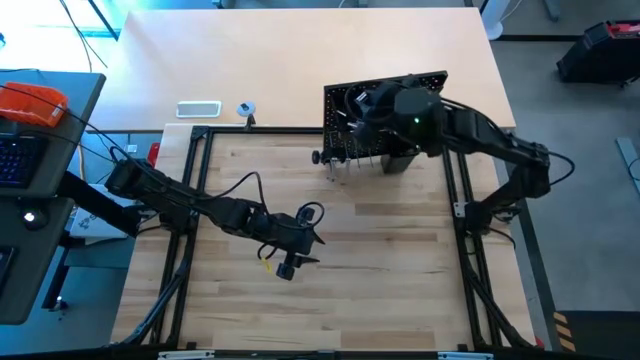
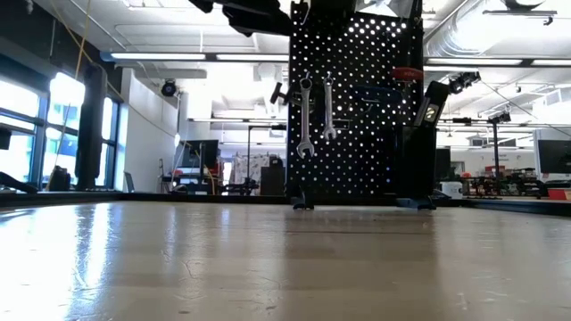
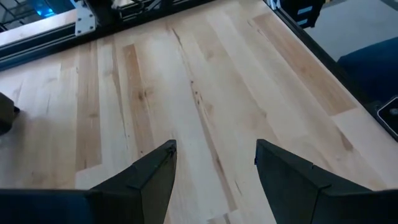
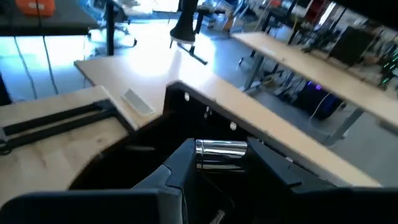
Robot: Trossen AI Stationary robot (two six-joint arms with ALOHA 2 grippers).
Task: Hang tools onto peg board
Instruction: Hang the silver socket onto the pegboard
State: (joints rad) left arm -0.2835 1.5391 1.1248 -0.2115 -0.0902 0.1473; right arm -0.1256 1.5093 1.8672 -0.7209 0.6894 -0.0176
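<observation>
Two grippers are at work in different states; the right gripper [image 4: 214, 165] has its jaws pinching a shiny metal cylinder [image 4: 221, 149], a short silver bar held crosswise between the dark fingers [image 4: 180, 163], and in the high view this gripper [image 1: 385, 105] sits directly over the top edge of the peg board [image 1: 345, 100] at the far side of the table [image 1: 380, 260]; the left gripper [image 3: 214, 165] has its jaws spread apart with nothing between them, only bare wood planks showing past its fingers [image 3: 155, 171], and from above it [image 1: 290, 262] hangs over the middle of the table, near the left, well apart from the board; the peg board [image 2: 357, 98] stands upright, a black panel dotted with holes, on small feet at the far end of the table [image 2: 285, 259]; two silver wrenches [image 2: 306, 116] hang side by side on its left half, heads down; a red-topped tool [image 2: 409, 73] sits higher on its right half, and a black piece with a yellow mark [image 2: 432, 105] leans at its right edge; beyond the frame, on the pale desk, lie a flat white device [image 1: 198, 109] and a small blue-white object [image 1: 245, 109].
</observation>
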